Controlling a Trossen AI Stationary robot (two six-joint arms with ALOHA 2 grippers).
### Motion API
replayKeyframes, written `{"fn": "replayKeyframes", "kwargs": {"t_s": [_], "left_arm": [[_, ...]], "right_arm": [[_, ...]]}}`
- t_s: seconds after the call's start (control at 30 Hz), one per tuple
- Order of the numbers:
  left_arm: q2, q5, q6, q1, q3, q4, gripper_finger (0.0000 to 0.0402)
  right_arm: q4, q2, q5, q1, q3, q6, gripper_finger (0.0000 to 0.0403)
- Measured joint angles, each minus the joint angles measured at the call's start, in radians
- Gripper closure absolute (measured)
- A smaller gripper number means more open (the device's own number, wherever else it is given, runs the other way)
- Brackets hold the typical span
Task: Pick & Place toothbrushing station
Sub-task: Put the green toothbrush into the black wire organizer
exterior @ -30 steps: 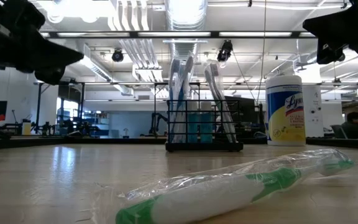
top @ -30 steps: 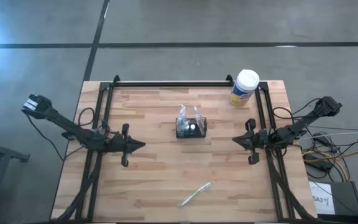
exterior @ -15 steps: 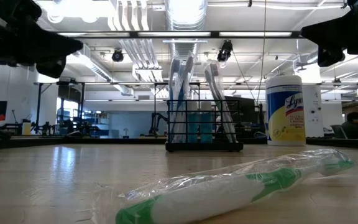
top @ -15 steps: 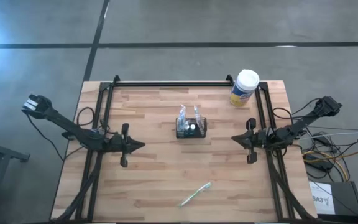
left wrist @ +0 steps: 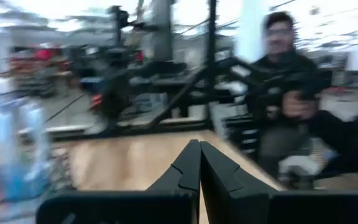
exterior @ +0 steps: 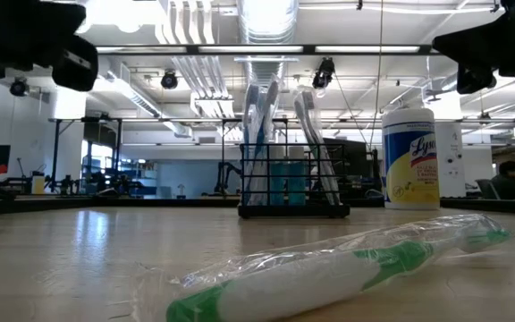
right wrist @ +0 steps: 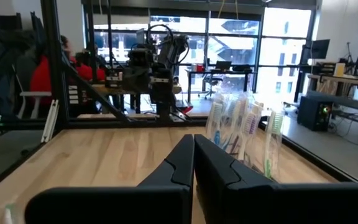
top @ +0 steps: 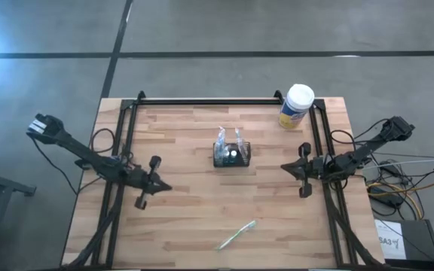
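— Surroundings first: what do we record on the table (top: 187, 218)?

— We note a white-capped canister (top: 296, 107) at the far right corner and a wrapped green toothbrush (top: 236, 234) lying near the front edge. The toothbrushing station (top: 231, 154) stands mid-table, toward the far side, with wrapped brushes upright in it. Nothing touches it, and we see nothing lying between it and either arm.

— And the arms?

— We find the left gripper (top: 160, 185) over the left half of the table, turned inward across the table, fingers pressed together and empty. The right gripper (top: 285, 168) hangs over the right side, level with the station and pointing at it, fingers likewise closed on nothing. Both are well apart from the station.
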Motion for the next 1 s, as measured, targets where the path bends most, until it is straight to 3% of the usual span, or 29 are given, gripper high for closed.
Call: {"fn": "replayKeyframes", "kwargs": {"t_s": [0.07, 0.27, 0.63, 1.0], "left_arm": [[0.005, 0.018, 0.0, -0.001, 0.0, 0.005, 0.0396], [0.043, -0.094, -0.04, 0.0, 0.0, -0.035, 0.0393], [0.144, -0.163, -0.113, 0.0, -0.001, 0.006, 0.0394], [0.251, -0.156, -0.13, 0.0, 0.026, 0.024, 0.039]], "right_arm": [[0.0, 0.0, 0.0, 0.0, 0.0, -0.001, 0.0394], [-0.001, 0.0, 0.0, 0.0, 0.0, -0.01, 0.0394], [-0.002, 0.0, 0.0, 0.0, 0.0, 0.008, 0.0394], [-0.005, 0.0, 0.0, 0.0, 0.0, 0.016, 0.0394]]}}
